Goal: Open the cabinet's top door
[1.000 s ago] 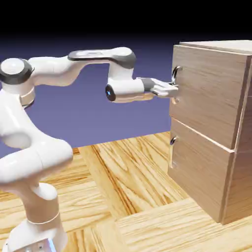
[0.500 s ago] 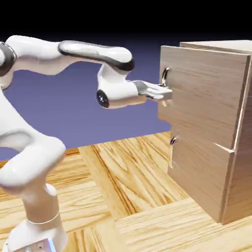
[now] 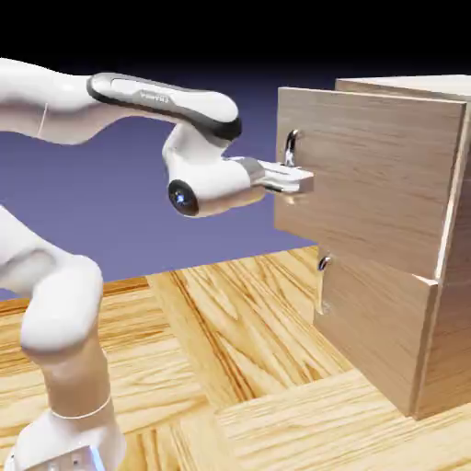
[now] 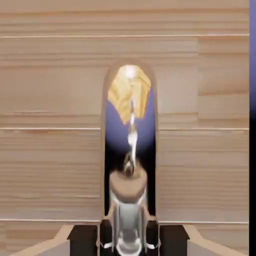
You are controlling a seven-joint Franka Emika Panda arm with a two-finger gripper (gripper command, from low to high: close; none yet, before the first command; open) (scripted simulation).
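Observation:
The light-wood cabinet point(image 3: 432, 276) stands at the exterior view's right. Its top door point(image 3: 368, 175) sticks out to the left of the cabinet's front, pulled open part way. My gripper point(image 3: 296, 178) is shut on the door's silver curved handle point(image 3: 291, 145) near the panel's left edge. In the hand view the mirror-like handle point(image 4: 130, 130) fills the middle over the door's wood point(image 4: 55, 130), and my fingertips point(image 4: 111, 235) clamp its lower part. The lower panel point(image 3: 377, 322) with its own small handle point(image 3: 322, 281) stays flush and closed.
The wooden table point(image 3: 230, 368) stretches in front of the cabinet. My white arm point(image 3: 138, 97) arches from the lower left over to the door at handle height.
My gripper has moved to the exterior view's left with the handle in its grip. The top door has come out from the cabinet's front; a second ago it sat nearly flush.

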